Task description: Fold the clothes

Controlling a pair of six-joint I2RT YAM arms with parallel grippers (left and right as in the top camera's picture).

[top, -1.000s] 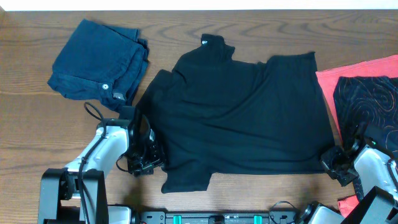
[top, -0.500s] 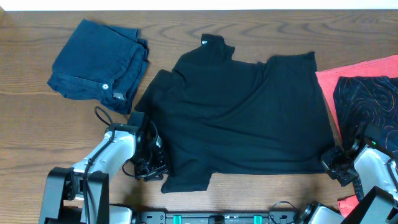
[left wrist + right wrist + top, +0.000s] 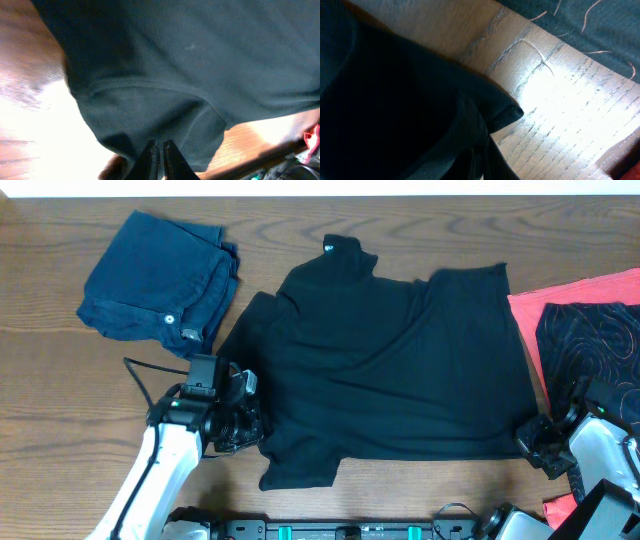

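Spanning left pincer [image 3: 250,440] to right pincer [image 3: 526,436] lies T-shirt [image 3: 390,370].

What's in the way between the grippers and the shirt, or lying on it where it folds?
Nothing visible: the left gripper is shut empty above the shirt, the right gripper is shut on the shirt at its edge, and its top is bare. The jeans and red cloth lie beside it.

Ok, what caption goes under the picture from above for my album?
Folding time: the right pincer pinches the black T-shirt spread on the wooden table.
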